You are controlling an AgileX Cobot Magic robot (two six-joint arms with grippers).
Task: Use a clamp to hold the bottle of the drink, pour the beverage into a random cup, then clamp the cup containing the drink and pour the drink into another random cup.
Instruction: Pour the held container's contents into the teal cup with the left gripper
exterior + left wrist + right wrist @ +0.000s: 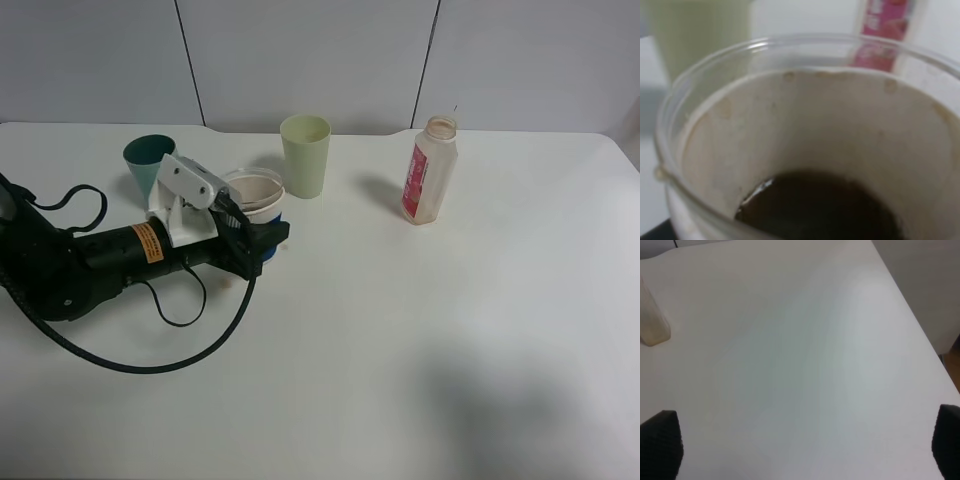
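- Left gripper (255,232): jaws pressed together, low against the near side of the blue cup (257,193); I cannot tell whether it pinches the cup.
- Blue cup: rim up, with dark drink (820,207) pooled in its bottom.
- Teal cup (148,160): near, at its 10 o'clock.
- Green cup (305,155): just beside, at 1 o'clock.
- Bottle (430,170): upright, well apart, at 3 o'clock.
- Right gripper (803,442): fingers spread wide above the table (400,350).
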